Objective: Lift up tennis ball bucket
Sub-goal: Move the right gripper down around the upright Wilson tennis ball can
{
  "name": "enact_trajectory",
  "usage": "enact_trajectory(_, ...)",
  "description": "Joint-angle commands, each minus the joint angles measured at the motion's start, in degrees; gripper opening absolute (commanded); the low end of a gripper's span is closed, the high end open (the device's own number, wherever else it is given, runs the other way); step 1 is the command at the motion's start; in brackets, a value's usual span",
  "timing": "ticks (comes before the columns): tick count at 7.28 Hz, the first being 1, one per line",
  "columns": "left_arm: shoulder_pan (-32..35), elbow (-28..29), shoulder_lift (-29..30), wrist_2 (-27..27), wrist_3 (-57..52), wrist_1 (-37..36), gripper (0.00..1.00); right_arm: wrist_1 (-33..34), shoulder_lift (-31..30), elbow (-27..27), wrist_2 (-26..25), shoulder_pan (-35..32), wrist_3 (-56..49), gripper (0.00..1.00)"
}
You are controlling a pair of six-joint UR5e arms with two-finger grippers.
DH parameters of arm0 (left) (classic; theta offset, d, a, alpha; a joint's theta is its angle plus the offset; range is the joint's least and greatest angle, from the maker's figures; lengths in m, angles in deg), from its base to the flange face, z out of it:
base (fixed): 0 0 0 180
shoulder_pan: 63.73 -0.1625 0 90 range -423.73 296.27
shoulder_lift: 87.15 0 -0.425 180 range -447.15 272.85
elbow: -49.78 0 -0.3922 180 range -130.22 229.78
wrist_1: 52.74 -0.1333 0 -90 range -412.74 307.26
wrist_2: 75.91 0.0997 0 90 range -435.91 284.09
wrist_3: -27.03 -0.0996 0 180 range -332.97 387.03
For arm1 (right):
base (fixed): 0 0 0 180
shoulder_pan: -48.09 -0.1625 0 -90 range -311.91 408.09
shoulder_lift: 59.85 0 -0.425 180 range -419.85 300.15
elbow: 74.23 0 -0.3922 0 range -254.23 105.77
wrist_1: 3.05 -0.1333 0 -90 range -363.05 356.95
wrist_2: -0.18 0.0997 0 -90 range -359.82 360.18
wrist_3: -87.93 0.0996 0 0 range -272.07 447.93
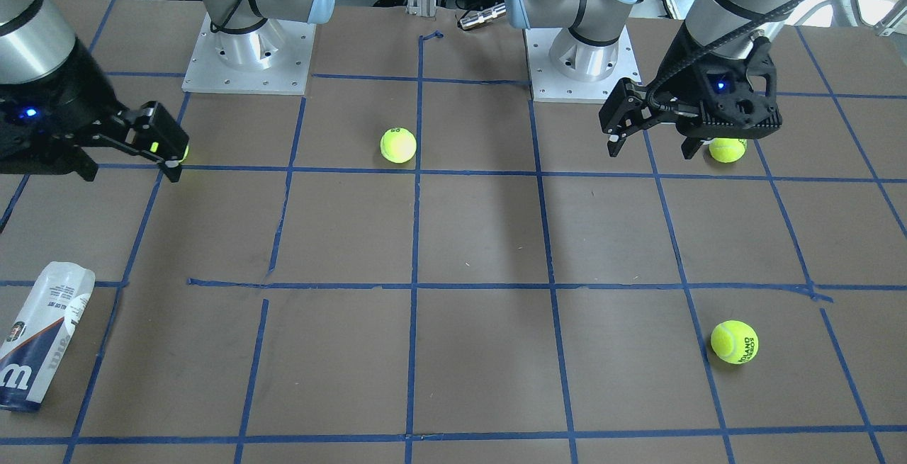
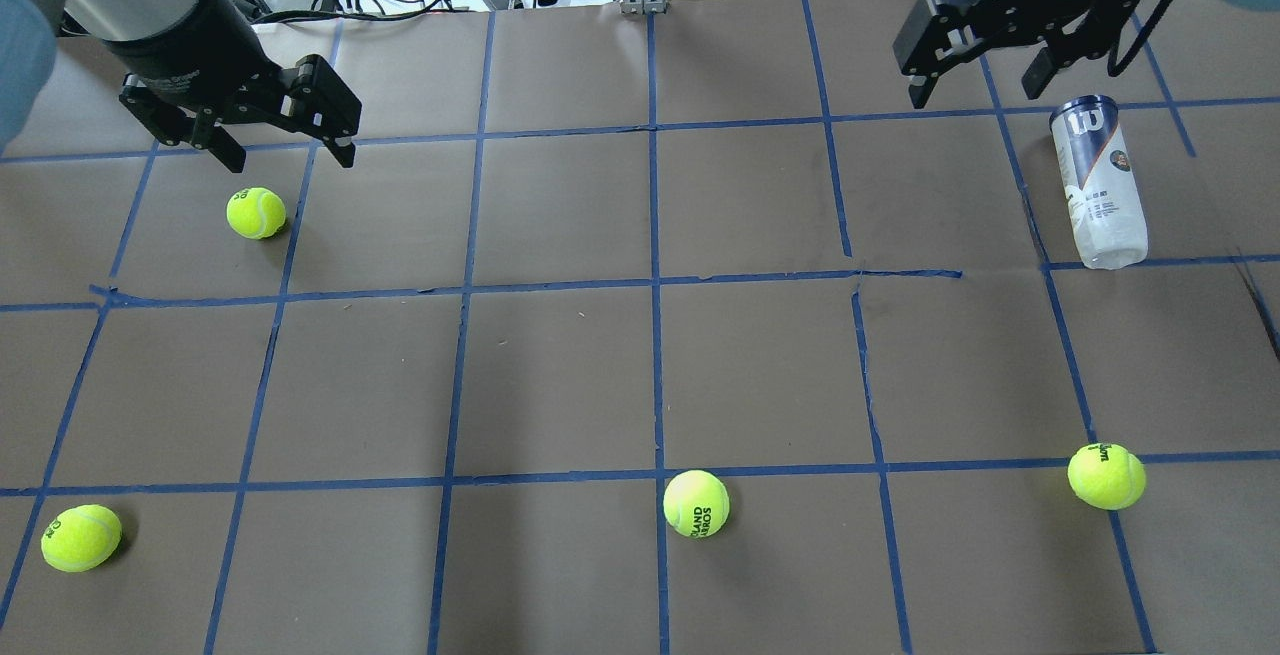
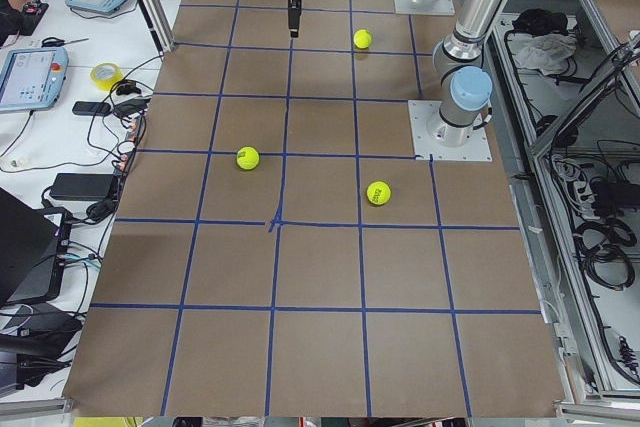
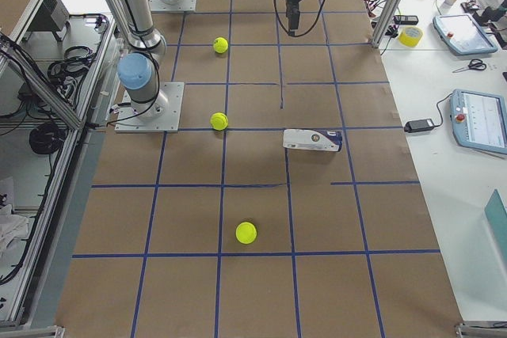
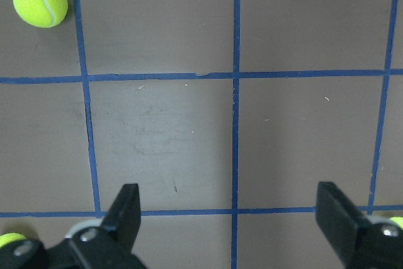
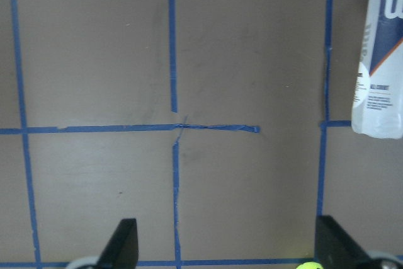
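Note:
The tennis ball bucket (image 2: 1097,180) is an opaque tube with a white and navy W label. It lies on its side at the far right of the table. It also shows in the front view (image 1: 42,336), the right side view (image 4: 313,140) and at the right wrist view's upper right edge (image 6: 381,74). My right gripper (image 2: 975,90) is open and empty. It hangs above the table, beside the bucket's labelled end and apart from it; it also shows in the front view (image 1: 127,166). My left gripper (image 2: 290,157) is open and empty at the far left, also seen in the front view (image 1: 652,149).
Several yellow-green tennis balls lie on the brown, blue-taped table: one by the left gripper (image 2: 255,213), one at the near left (image 2: 80,537), one at the near middle (image 2: 695,503) and one at the near right (image 2: 1105,475). Cables and tape lie beyond the far edge.

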Motion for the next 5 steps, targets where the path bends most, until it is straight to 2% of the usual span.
enact_trajectory(1, 0.03, -0.09, 0.00, 0.12, 0.07, 0.00, 1.00, 7.97, 7.34, 0.21, -2.63, 8.51, -0.85, 1.00)
enact_trajectory(2, 0.12, -0.09, 0.00, -0.05, 0.24, 0.00, 1.00, 9.77, 10.25, 0.39, -2.38, 11.24, -0.95, 1.00)
enact_trajectory(5, 0.12, 0.00, 0.09, 0.56, 0.51, 0.00, 1.00, 21.36, 22.64, -0.30, -3.78, 13.72, -4.19, 1.00)
